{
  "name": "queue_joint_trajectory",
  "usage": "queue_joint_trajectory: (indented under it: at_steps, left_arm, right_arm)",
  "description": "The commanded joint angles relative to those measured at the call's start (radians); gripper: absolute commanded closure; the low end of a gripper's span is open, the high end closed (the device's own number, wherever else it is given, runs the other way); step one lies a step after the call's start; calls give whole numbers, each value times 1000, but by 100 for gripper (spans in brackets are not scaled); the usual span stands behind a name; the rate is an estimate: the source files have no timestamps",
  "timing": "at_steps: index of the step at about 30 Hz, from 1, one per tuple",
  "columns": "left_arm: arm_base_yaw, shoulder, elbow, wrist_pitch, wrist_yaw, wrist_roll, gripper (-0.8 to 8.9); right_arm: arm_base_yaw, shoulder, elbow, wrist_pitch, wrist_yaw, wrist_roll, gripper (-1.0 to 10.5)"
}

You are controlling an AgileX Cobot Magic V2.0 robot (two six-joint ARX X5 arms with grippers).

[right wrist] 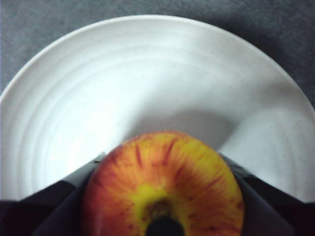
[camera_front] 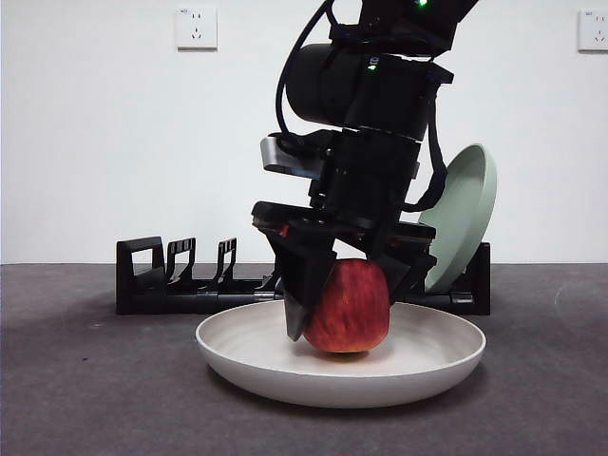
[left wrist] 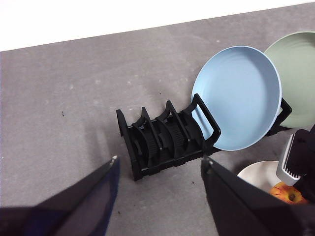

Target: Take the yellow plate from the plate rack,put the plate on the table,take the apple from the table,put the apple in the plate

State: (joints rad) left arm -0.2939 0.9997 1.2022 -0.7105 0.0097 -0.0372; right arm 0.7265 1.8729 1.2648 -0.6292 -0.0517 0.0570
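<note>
As the front camera looks level across the bench (camera_front: 85,380), my right gripper (camera_front: 344,304) comes down from above with its two black jaws clamped on either side of the apple (camera_front: 353,306). The apple sits upright in the middle of the plate (camera_front: 237,353), and I cannot tell whether it touches the plate's floor or hangs just above it. The plate lies flat on the bench, just in front of the rack (camera_front: 171,280). The rack's slots to the left of the plate stand bare, and a green plate (camera_front: 465,214) leans in the rack behind the plate's right side.

From my left wrist, my left gripper (left wrist: 160,169) hangs over the bench with its jaws spread wide and nothing between them. Beyond it the rack (left wrist: 162,140) shows several bare holders, then a blue plate (left wrist: 238,98) standing on edge in it, with the green plate (left wrist: 295,73) just behind the blue one. Near the blue plate I see a sliver of the plate (left wrist: 253,176) and a bit of the apple (left wrist: 288,192) under my other arm.

From my right wrist, the apple (right wrist: 167,182) fills the space between my jaws, stem dimple facing the camera, streaked red over yellow. The plate (right wrist: 123,83) spreads under and around it, with grey bench (right wrist: 285,29) past its rim.
</note>
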Motion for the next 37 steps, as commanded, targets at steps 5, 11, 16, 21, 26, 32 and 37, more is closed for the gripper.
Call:
queue_joint_trajectory:
  at_steps: [5,11,16,21,26,32,37]
  left_arm:
    - [-2,-1,-3,6,-2,12,531]
    - [-2,-1,-3,6,0,13,531]
    - [-2,-1,-3,6,0,16,531]
    - [-2,0,-3,7,0,16,531]
    - [-2,0,-3,1,3,36,534]
    - [-2,0,-3,-43,3,49,673]
    - [-2,0,-3,-67,48,72,822]
  right_arm:
    - [2,-2,-7,1,-1,24,406]
    - [2,-61,-6,-3,-1,24,410]
    - [1,-185,-5,-5,3,10,412]
    - [-15,-353,-5,-4,13,-23,417]
    - [-42,-519,-5,-6,115,-50,607]
    - [-120,-683,-5,-12,164,-68,894]
    - [-245,-794,-5,-66,163,-82,955]
